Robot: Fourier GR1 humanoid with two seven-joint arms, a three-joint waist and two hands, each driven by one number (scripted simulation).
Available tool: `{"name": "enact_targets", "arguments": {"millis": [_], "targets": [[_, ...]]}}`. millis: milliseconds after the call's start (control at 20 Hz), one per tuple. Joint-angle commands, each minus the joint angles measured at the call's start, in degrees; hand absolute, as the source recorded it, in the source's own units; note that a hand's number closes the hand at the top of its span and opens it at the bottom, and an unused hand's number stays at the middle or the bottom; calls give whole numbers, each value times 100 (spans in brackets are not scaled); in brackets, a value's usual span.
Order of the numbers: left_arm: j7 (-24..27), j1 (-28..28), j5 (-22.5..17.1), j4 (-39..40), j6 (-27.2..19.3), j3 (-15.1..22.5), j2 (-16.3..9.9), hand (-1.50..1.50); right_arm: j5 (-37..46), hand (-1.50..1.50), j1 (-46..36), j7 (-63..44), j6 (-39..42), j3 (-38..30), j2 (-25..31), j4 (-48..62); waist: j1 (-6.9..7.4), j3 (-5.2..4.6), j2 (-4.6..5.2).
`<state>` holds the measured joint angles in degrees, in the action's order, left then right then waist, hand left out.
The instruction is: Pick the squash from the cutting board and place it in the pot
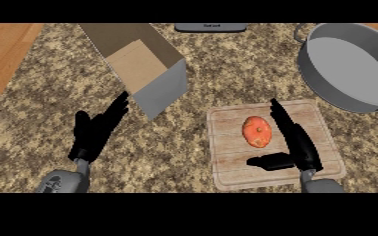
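An orange squash [257,131] lies near the middle of the pale wooden cutting board [229,167] at the lower right. My right hand [297,142] hovers over the board just right of the squash, fingers straight and pointing away, thumb stretched left below the squash; it is open and holds nothing. The grey pot [343,65] stands at the upper right, partly cut off by the view's edge. My left hand [98,128] rests open at the lower left over the counter, fingers straight.
An open cardboard box [136,65] lies tilted on the granite counter at the upper left of centre. A dark grey flat object [210,27] sits at the top edge. A wooden strip [15,45] borders the counter on the left.
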<state>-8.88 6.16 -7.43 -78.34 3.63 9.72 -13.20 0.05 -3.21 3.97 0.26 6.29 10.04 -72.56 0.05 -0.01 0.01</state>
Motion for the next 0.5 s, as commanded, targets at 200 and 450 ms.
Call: {"name": "enact_targets", "arguments": {"millis": [200,450], "targets": [[217,-132,456,79,-82,119,335,0,-137,-150,-786,876,287,-434,-364,1807,37,4,9],[424,-74,172,380,362,-308,55,0,602,150,-895,1813,13,-138,-355,2334,28,3,12]]}}
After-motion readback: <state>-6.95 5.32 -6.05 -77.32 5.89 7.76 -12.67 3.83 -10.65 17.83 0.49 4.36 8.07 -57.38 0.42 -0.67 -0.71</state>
